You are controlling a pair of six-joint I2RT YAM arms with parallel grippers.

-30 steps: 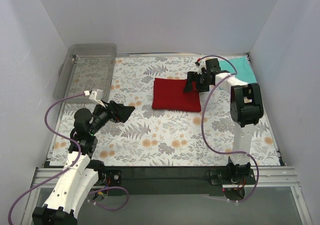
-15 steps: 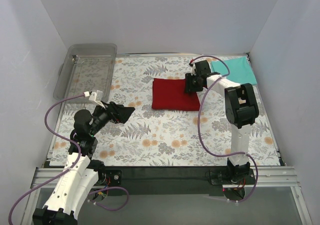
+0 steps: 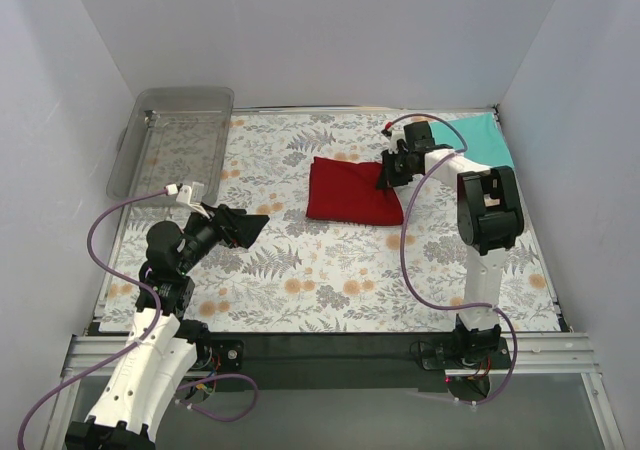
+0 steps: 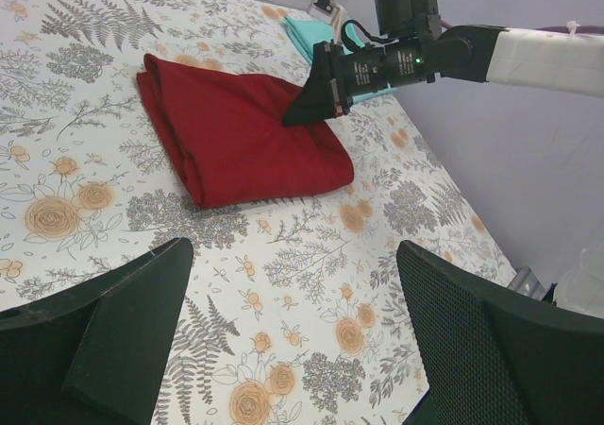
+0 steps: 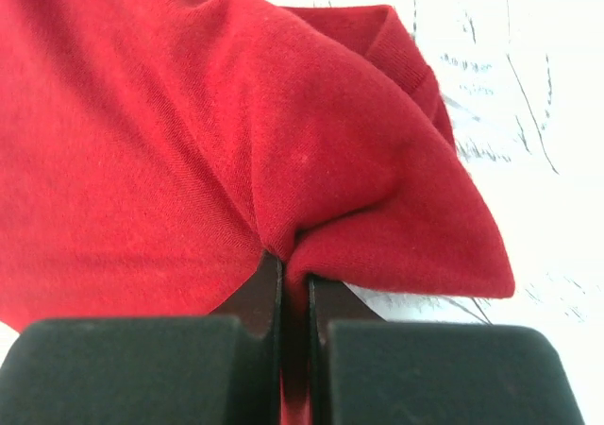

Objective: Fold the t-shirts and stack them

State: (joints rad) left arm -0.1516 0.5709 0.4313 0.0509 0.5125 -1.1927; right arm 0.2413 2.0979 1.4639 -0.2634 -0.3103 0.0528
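Note:
The dark red t-shirt (image 3: 348,192) lies folded in the middle of the flowered table, and also fills the right wrist view (image 5: 189,142). My right gripper (image 3: 387,175) is shut on its right edge, with a pinch of red cloth bunched between the fingers (image 5: 294,283). The left wrist view shows the same grip on the red t-shirt (image 4: 236,132) by the right gripper (image 4: 294,116). A teal t-shirt (image 3: 478,135) lies flat at the far right corner, partly behind the right arm. My left gripper (image 3: 262,220) hovers open over the table's left side, empty (image 4: 293,340).
A clear plastic tray (image 3: 175,135) stands at the far left corner. White walls close in the table on three sides. Purple cables loop from both arms. The flowered table cloth (image 3: 330,270) shows between the red shirt and the arm bases.
The right gripper went from open to shut on the red shirt's right edge, and the cloth there has bunched up slightly. The left arm has stayed still.

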